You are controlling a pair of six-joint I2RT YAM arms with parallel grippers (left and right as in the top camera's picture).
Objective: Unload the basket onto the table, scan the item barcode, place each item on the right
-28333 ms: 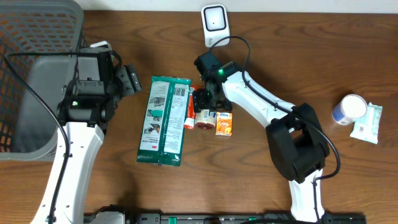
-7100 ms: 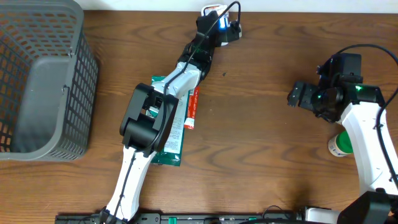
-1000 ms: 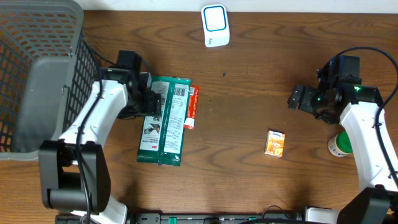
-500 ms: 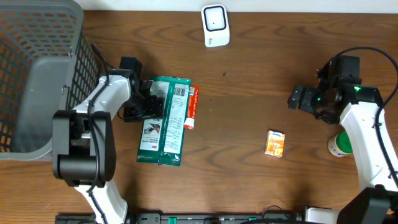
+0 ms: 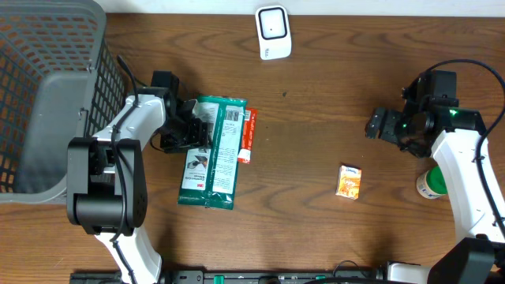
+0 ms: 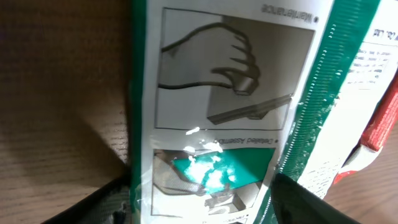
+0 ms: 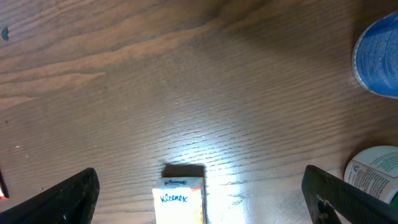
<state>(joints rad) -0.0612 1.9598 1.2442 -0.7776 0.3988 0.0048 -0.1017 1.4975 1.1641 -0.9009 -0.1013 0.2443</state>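
A long green and white packet (image 5: 211, 154) lies flat on the table, with a red tube (image 5: 247, 136) along its right edge. My left gripper (image 5: 188, 132) is down over the packet's left edge. In the left wrist view the packet (image 6: 230, 93) fills much of the frame and the gripper (image 6: 199, 193) stands open, its dark fingers (image 6: 112, 202) on either side of the white printed panel. The white scanner (image 5: 272, 31) stands at the table's far edge. My right gripper (image 5: 387, 126) hovers open, above and right of a small orange Kleenex pack (image 5: 349, 181), also seen in the right wrist view (image 7: 179, 199).
A grey mesh basket (image 5: 47, 95) fills the left side. A white and green tub (image 5: 430, 185) sits by my right arm, seen as the tub (image 7: 373, 171) in the right wrist view. A blue-lidded cup (image 7: 379, 56) stands beyond it.
My left gripper's jaws have narrowed around the packet's left part, and the packet has shifted slightly right and turned a little. The right arm has moved up and to the right.
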